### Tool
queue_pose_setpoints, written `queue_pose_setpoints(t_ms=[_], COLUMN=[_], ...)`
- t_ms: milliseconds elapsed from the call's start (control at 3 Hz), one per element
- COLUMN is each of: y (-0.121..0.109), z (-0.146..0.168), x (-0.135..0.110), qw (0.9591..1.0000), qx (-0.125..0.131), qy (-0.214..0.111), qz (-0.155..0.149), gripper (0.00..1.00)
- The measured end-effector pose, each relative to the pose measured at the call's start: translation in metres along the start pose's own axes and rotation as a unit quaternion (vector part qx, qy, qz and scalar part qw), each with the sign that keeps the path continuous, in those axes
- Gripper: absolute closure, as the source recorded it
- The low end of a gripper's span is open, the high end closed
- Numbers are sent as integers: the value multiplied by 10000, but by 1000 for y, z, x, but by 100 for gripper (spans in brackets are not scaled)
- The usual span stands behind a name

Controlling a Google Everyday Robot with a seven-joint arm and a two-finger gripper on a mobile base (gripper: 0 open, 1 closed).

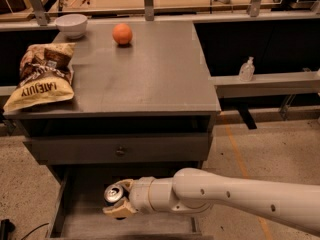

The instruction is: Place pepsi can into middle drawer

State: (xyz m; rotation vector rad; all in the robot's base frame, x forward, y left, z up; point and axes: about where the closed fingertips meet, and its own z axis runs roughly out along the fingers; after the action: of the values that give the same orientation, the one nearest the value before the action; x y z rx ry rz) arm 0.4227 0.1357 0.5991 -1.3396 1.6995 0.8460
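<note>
The pepsi can (113,194), its silver top and pull tab facing me, is held in my gripper (117,200). The tan fingers (116,212) are shut around the can, which hides most of its dark body. The can is tilted and hangs just above the floor of the open middle drawer (82,220), a wide shallow grey drawer pulled out below the cabinet. My white arm (235,196) reaches in from the lower right.
A closed drawer front with a small knob (120,151) sits above the open drawer. On the cabinet top (150,79) lie a chip bag (42,76), a white bowl (71,25) and an orange (122,34). A sanitizer bottle (246,69) stands on a ledge at right.
</note>
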Motion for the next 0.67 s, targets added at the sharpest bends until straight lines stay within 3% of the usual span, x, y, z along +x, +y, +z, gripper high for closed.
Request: queue_pose_setpoints(t_ms=[333,667], y=[-8,-19], z=[23,48], x=[41,86], qw=[10000,9998], qx=[42,114], qy=[28,118], qz=[1,146], gripper=[82,58])
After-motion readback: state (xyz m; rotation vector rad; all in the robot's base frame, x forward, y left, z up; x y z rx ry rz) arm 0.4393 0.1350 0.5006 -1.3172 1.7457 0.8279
